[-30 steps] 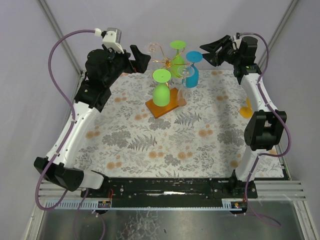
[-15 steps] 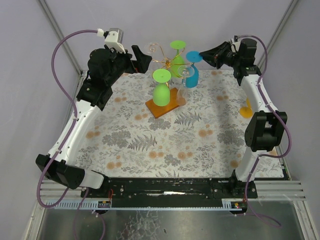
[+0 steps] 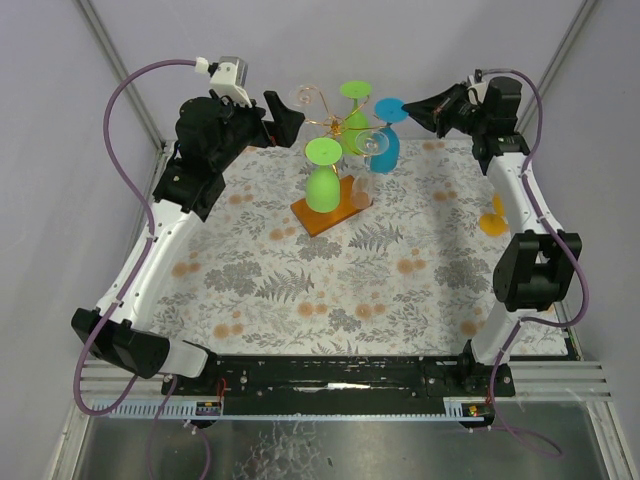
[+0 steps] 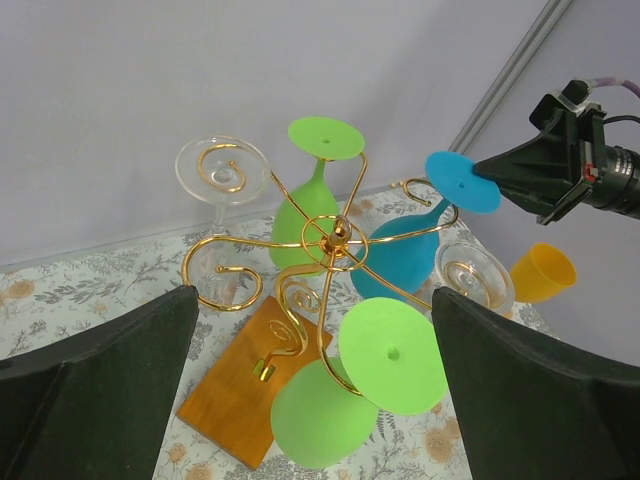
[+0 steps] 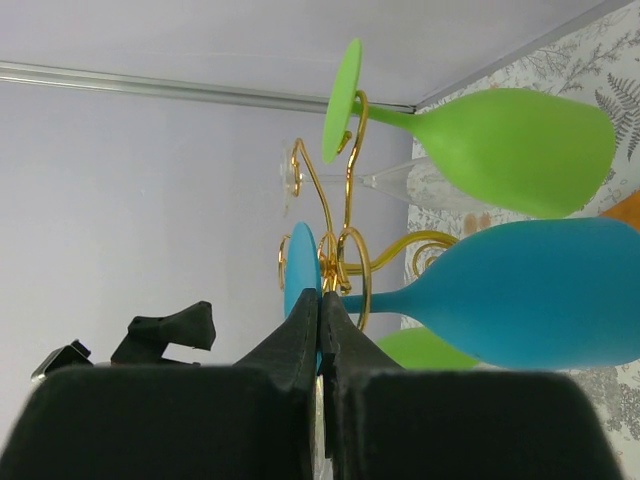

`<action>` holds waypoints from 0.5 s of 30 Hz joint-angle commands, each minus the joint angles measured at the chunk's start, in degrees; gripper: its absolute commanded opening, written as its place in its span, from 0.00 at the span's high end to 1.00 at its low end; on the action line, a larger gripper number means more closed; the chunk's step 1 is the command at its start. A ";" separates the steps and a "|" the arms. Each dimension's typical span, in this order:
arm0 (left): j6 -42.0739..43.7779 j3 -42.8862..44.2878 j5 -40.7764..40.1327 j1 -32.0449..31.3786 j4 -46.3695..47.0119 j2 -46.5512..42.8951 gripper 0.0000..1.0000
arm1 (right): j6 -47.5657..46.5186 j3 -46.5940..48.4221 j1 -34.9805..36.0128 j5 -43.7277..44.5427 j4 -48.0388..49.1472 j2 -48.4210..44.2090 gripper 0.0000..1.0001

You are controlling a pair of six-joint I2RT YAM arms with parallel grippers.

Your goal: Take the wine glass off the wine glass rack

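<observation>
Five wine glasses [image 4: 392,355], one rack [image 4: 335,232], one cup [image 4: 543,272]

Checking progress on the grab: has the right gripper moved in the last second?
Yes. The right gripper moved slightly right, away from the gold rack, after closing on the foot of the blue glass.
</observation>
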 commanded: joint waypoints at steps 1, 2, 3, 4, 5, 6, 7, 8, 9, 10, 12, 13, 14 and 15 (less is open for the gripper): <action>-0.59 -0.64 1.08 0.39 0.65 -0.82 0.00 | 1.64 1.46 -0.73 -1.49 3.13 -3.72 1.00; -0.67 -0.64 1.13 0.35 0.67 -0.80 0.00 | 1.53 1.81 -0.78 -1.80 2.73 -3.70 1.00; -0.68 -0.62 1.31 0.38 0.67 -0.82 0.00 | 1.30 2.23 -0.74 -1.92 2.18 -3.68 1.00; -0.73 -0.71 1.35 0.39 0.67 -0.86 0.00 | 0.97 2.48 -0.74 -1.99 1.61 -3.63 1.00; -0.76 -0.73 1.49 0.39 0.67 -0.87 0.00 | 0.81 2.89 -0.66 -2.21 1.18 -3.50 1.00; -0.85 -0.81 1.61 0.38 0.67 -0.86 0.00 | 0.57 3.27 -0.65 -2.47 0.81 -3.30 1.00; -1.01 -0.84 1.78 0.39 0.68 -0.90 0.00 | 0.40 3.51 -0.50 -2.67 0.44 -3.12 1.00; -1.10 -0.90 1.91 0.37 0.75 -0.88 0.00 | 0.29 3.89 -0.31 -2.79 0.00 -2.90 1.00; -1.20 -0.96 2.04 0.39 0.76 -0.94 0.00 | 0.05 4.49 -0.15 -2.93 -0.38 -2.56 1.00; -1.29 -0.99 2.17 0.39 0.75 -0.95 0.00 | -0.17 4.96 0.13 -3.05 -0.84 -2.30 1.00; -1.38 -1.12 2.36 0.38 0.76 -1.03 0.00 | -0.57 5.99 0.73 -3.21 -1.49 -1.72 1.00; -1.39 -1.17 2.30 0.39 0.76 -1.12 0.00 | -0.73 6.50 1.02 -3.10 -1.89 -1.50 1.00; -1.39 -1.24 2.37 0.38 0.76 -1.23 0.00 | -0.93 6.90 1.23 -2.96 -2.10 -1.32 1.00; -1.39 -1.26 2.43 0.39 0.76 -1.35 0.00 | -0.96 7.03 1.42 -2.87 -2.17 -1.18 1.00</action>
